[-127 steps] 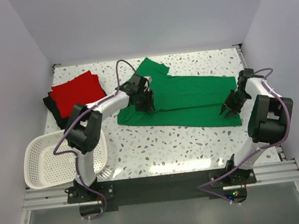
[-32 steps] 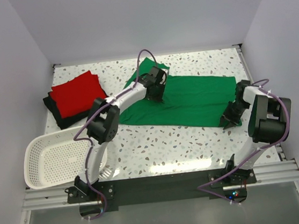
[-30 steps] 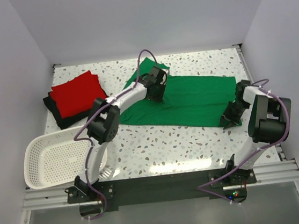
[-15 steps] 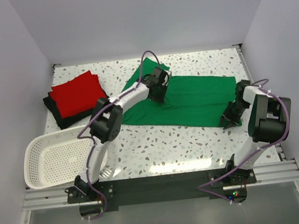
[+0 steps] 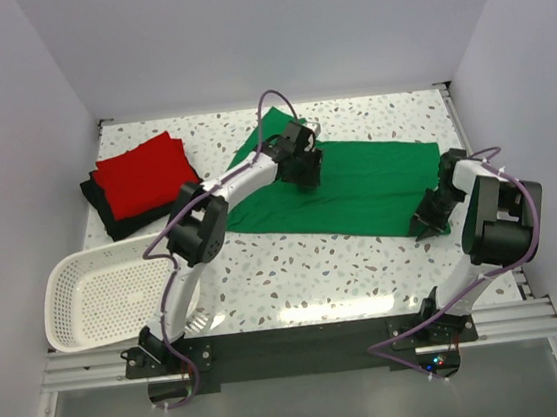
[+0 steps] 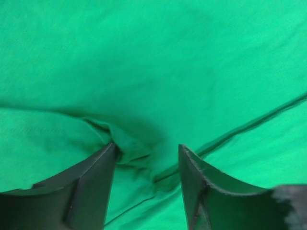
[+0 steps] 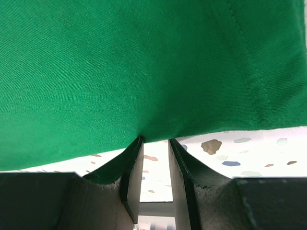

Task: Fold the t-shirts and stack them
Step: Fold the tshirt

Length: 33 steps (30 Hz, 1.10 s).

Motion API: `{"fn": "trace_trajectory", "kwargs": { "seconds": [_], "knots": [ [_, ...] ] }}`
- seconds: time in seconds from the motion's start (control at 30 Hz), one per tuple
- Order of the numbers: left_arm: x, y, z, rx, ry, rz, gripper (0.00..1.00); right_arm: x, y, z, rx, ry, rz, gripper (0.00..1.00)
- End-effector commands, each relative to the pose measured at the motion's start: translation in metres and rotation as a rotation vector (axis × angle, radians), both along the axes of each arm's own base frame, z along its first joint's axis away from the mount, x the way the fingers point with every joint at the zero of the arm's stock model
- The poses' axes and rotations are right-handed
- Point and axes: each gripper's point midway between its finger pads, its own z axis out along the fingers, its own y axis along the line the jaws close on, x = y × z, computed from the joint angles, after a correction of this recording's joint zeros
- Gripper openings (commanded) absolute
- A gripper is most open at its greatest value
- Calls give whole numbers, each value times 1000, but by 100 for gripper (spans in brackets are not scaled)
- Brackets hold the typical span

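Observation:
The bright green t-shirt point(image 5: 366, 183) lies spread across the middle of the table, folded lengthwise. My left gripper point(image 5: 306, 169) is pressed down on its left part near the sleeve. In the left wrist view point(image 6: 146, 149) the jaws stand apart with a small pucker of green cloth point(image 6: 127, 146) against the left finger. My right gripper point(image 5: 427, 222) is at the shirt's near right corner. In the right wrist view point(image 7: 156, 140) its narrow jaws stand apart with the green hem point(image 7: 192, 96) at their tips. The red t-shirt point(image 5: 144, 171) lies folded on the black t-shirt point(image 5: 109, 220) at the far left.
A white slotted basket point(image 5: 66, 283) overhangs the near left edge, beside the left arm's base. The speckled tabletop point(image 5: 315, 265) shows in front of the green shirt. White walls close in the back and both sides.
My left gripper has slid a little to the right over the green shirt, dragging the cloth near the sleeve. The right gripper has stayed at the shirt's corner.

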Motion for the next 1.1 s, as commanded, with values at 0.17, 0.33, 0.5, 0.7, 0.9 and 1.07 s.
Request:
{"fn": "trace_trajectory", "kwargs": {
  "seconds": [0.17,0.33,0.5,0.7,0.9,1.07],
  "knots": [
    [14,-36,105,-367,-125,25,68,-7,-8,-16,-45,38,32,32],
    [16,-16,138,-549,-113,74,68,-5,-8,-14,-40,35,31,32],
    [27,43,123,-482,-115,203,69,4,-10,-7,-52,7,44,32],
    [15,92,80,-273,-90,261,71,24,-12,24,-94,-60,77,32],
    [-6,111,58,-219,-49,283,75,43,-21,58,-143,-143,83,34],
    [-17,131,32,-116,-19,318,76,54,-24,47,-140,-120,87,35]
  ]
}}
